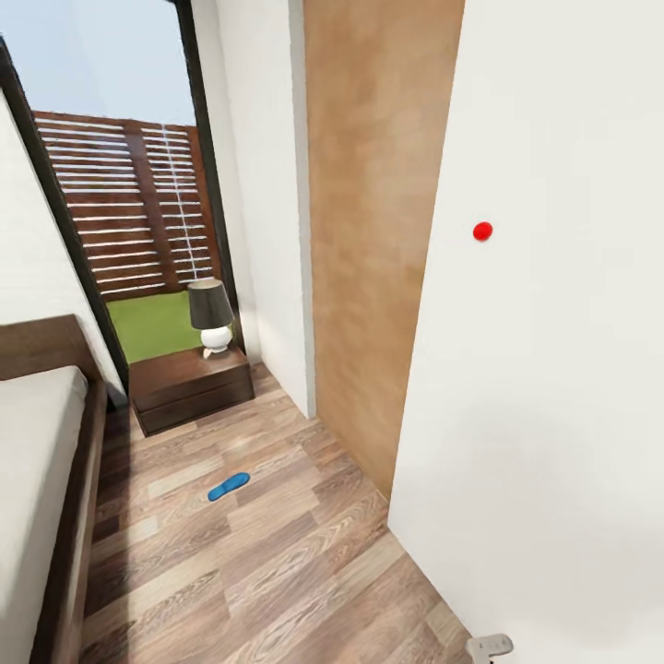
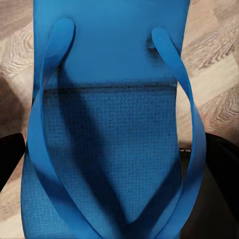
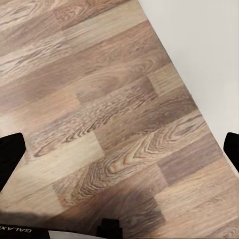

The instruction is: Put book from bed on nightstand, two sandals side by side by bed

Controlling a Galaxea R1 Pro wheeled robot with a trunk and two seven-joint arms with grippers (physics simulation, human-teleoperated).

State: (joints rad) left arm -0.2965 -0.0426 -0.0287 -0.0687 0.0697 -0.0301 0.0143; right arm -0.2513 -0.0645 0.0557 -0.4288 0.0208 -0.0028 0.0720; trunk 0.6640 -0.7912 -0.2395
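A bright blue sandal [image 2: 114,124] sits very close in the left wrist view, strap side up, above the plank floor. My left gripper [image 2: 117,159] is shut on it, with a dark finger against each long edge. A second blue sandal [image 1: 228,486] lies flat on the floor between the bed [image 1: 37,480] and the wooden door [image 1: 378,231]. Past it, a dark brown nightstand [image 1: 189,387] with a lamp [image 1: 210,314] stands by the window. My right gripper [image 3: 119,149] is open over bare floor near a white wall. The book is out of view.
A white wall [image 1: 553,369] with a red dot [image 1: 482,231] stands close on the right and narrows the way. The tall dark-framed window [image 1: 138,212] shows a slatted fence and grass. Wood-plank floor [image 1: 277,572] runs between the bed frame and the wall.
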